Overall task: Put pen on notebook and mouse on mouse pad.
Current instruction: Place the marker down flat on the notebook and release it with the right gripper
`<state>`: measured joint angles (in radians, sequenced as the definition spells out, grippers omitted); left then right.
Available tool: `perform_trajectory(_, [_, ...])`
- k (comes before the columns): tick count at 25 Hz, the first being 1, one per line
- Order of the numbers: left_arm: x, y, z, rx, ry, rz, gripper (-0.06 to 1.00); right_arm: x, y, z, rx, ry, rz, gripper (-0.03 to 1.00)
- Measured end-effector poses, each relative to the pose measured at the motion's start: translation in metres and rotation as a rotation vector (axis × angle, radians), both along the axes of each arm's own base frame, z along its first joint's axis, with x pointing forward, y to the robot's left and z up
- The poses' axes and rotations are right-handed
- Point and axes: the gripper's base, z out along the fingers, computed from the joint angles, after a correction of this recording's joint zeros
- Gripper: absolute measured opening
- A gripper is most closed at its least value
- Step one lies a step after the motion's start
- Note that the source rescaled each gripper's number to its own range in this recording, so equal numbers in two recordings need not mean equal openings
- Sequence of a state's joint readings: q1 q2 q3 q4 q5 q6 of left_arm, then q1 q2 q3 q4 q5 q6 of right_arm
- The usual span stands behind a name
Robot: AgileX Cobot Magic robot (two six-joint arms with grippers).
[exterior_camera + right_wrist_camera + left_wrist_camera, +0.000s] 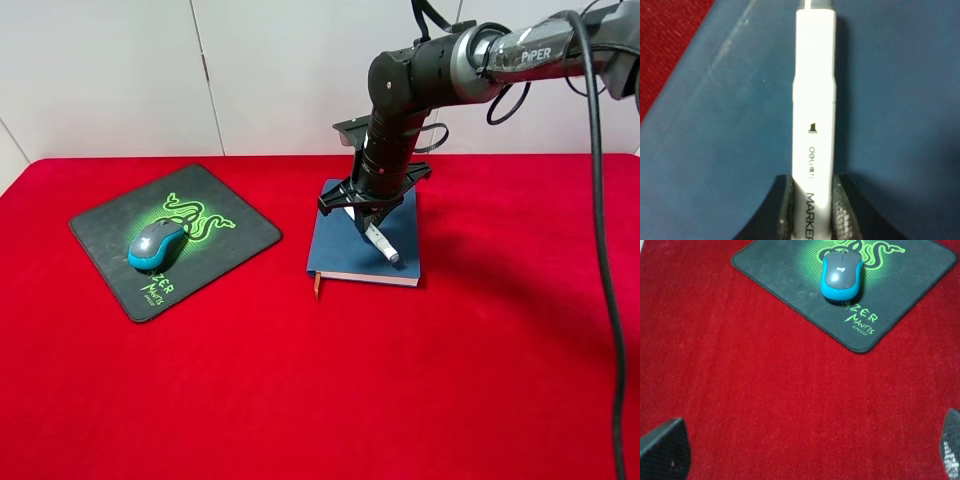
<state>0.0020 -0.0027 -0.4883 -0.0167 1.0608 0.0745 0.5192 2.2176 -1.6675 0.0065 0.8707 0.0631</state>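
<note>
Clamping the white pen (813, 125), the right gripper (366, 222) holds it low over the blue notebook (345, 245). The left gripper (805, 452) hangs spread apart above the red surface (400, 380), well away from the mouse (841, 275) sitting on the mouse pad (785, 270).

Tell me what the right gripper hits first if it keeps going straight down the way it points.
The right gripper, shut on the pen, points down at the notebook. The pen's lower end would likely meet the blue cover first; whether it already touches is unclear.
</note>
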Motion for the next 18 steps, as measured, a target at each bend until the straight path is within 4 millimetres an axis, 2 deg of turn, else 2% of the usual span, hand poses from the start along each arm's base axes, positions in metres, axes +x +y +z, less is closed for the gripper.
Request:
perform_trajectory(8, [0.0,0.0,0.0,0.0,0.0,0.0,1.0,0.0001,0.0001,0.0,0.001,-0.001,0.0,0.0])
perform_trajectory(9, [0.0,0.0,0.0,0.0,0.0,0.0,1.0,0.0001,0.0001,0.0,0.001,-0.001,0.0,0.01])
perform_trajectory(10, [0.0,0.0,0.0,0.0,0.0,0.0,1.0,0.0001,0.0001,0.0,0.001,-0.001,0.0,0.06])
perform_trajectory(11, [0.0,0.0,0.0,0.0,0.0,0.0,1.0,0.0001,0.0001,0.0,0.001,-0.001,0.0,0.15])
perform_trajectory(12, [0.0,0.0,0.0,0.0,0.0,0.0,1.0,0.0003,0.0001,0.0001,0.002,-0.003,0.0,0.33])
perform_trajectory(13, [0.0,0.0,0.0,0.0,0.0,0.0,1.0,0.0007,0.0004,0.0002,0.004,-0.007,0.0,0.57])
perform_trajectory(15, [0.0,0.0,0.0,0.0,0.0,0.0,1.0,0.0012,0.0008,0.0004,0.01,-0.014,0.0,0.85])
perform_trajectory(18, [0.0,0.0,0.0,0.0,0.0,0.0,1.0,0.001,0.001,0.0003,0.012,-0.011,-0.002,0.97])
